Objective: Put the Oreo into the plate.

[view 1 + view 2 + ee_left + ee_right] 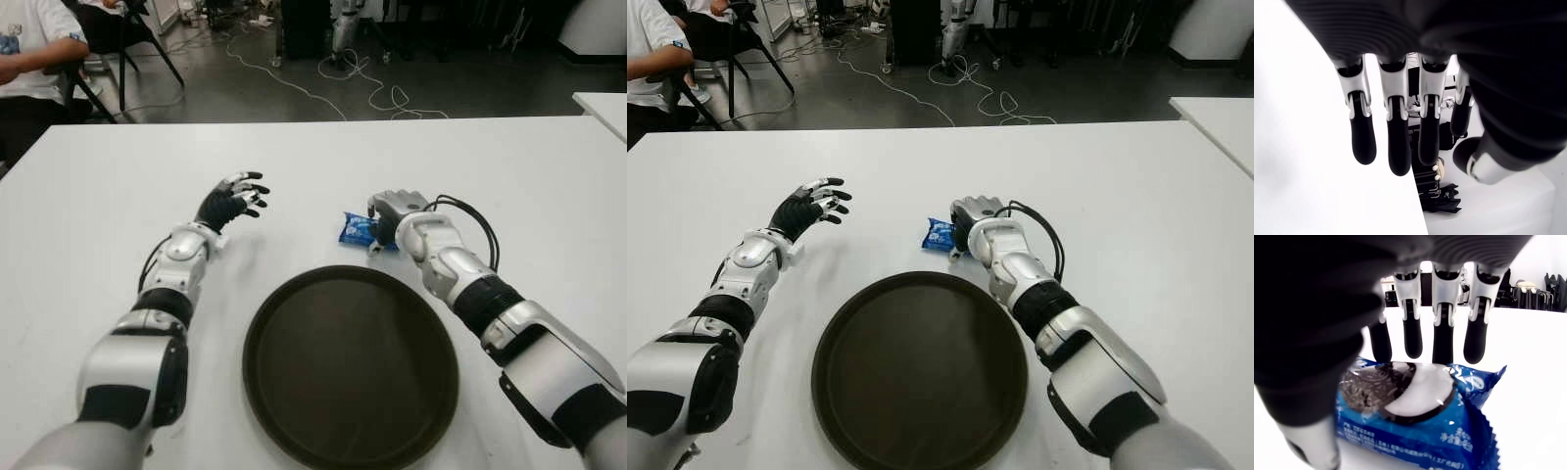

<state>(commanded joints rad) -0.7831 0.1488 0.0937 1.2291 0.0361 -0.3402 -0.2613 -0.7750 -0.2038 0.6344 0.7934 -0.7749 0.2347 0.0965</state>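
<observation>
Right hand [392,211] over Oreo [355,231], white table [118,196], cabled floor [294,83].

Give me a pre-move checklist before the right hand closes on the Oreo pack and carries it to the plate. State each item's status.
1. Right hand is over the Oreo pack: ok; the right wrist view shows its fingers hanging just beyond the pack.
2. Fingers closed on the pack: not ok; they are extended, not yet wrapped around it.
3. Pack lies flat on the table, beside the plate and outside its far rim: ok.
4. Plate holds nothing that would block placement: ok.
5. Left hand is out of the way, open, left of the pack: ok.
6. Thumb contact with the pack: cannot tell.
</observation>
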